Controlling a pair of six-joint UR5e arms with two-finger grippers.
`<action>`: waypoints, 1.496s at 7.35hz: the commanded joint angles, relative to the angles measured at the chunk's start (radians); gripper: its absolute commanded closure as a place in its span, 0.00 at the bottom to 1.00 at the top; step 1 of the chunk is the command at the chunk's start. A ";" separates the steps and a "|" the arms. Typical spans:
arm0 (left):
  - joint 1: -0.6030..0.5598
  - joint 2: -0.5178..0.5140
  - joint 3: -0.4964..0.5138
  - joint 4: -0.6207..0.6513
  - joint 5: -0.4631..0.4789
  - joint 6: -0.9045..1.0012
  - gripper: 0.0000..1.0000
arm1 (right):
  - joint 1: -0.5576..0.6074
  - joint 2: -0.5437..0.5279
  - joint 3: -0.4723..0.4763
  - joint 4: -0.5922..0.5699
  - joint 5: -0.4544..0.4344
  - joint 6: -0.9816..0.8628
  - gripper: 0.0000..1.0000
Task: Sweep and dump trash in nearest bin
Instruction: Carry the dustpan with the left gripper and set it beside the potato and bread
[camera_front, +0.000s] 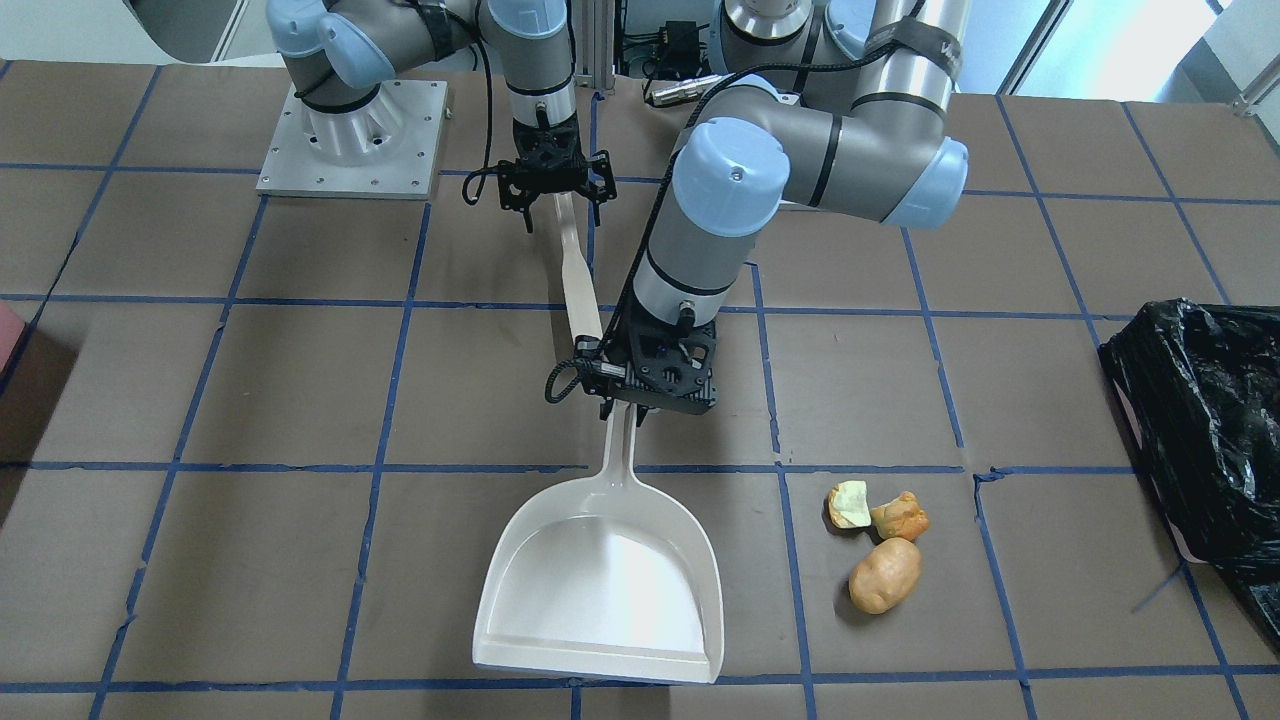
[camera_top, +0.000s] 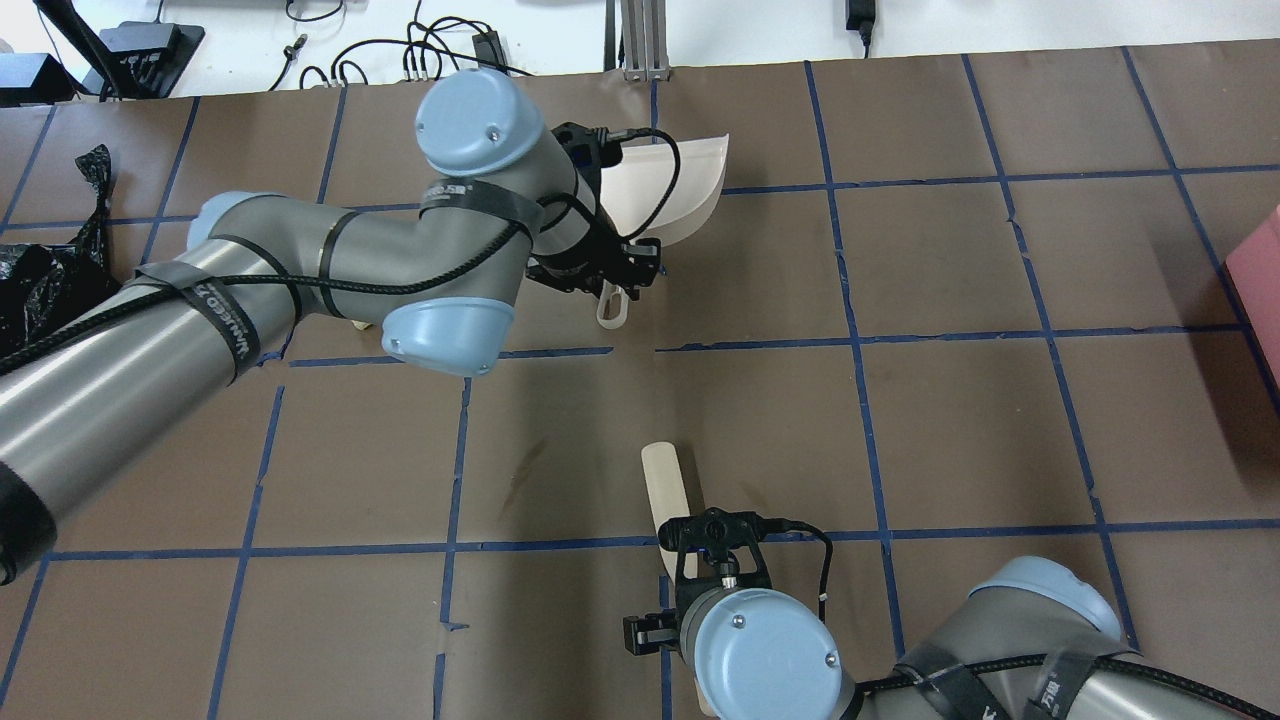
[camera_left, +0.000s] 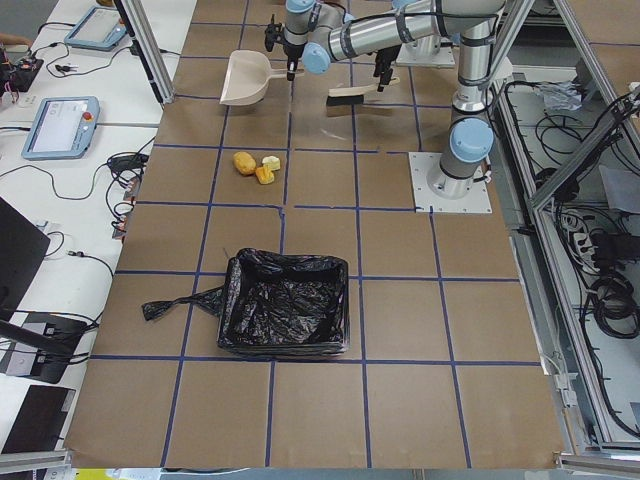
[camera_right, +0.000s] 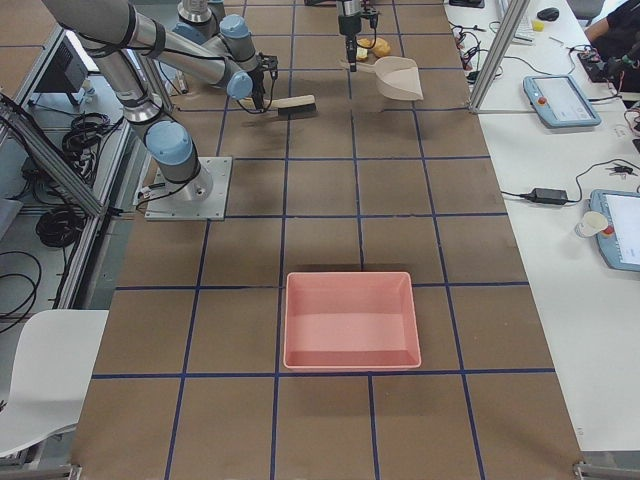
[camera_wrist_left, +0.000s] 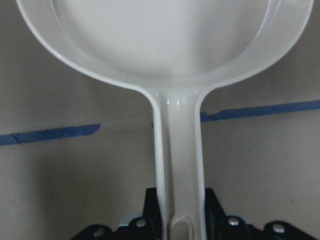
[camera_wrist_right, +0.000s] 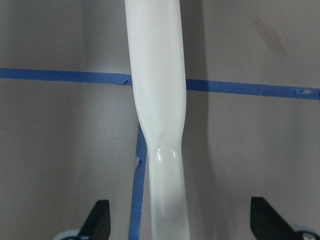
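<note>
Dustpan is held above the tabletop, mouth toward 6 o'clock in the front view. I guess that's so the lip can be lowered for sweeping. My left tool is clamped on its handle. Trash lies near at 3 o'clock, with the bin beyond it. Right tool straddles the brush handle, fingers spread and not gripping.

I have the dustpan above the table, mid-width, mouth toward the operators, handle running back into my left gripper. The trash sits just beside it on the robot's left, three lumps bunched together. Further left, at the table's end, is the bin. Behind the dustpan lies the brush, handle under my right gripper. The tray sits far right
</note>
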 joint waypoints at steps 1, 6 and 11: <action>0.126 0.087 0.017 -0.161 0.001 0.221 0.98 | 0.002 0.002 0.000 -0.004 -0.003 0.002 0.00; 0.412 0.204 -0.014 -0.425 0.200 1.042 0.98 | 0.004 -0.001 0.001 -0.006 0.004 0.001 0.41; 0.845 0.186 0.012 -0.453 0.200 1.814 0.98 | 0.004 -0.003 -0.034 -0.006 0.049 0.016 0.92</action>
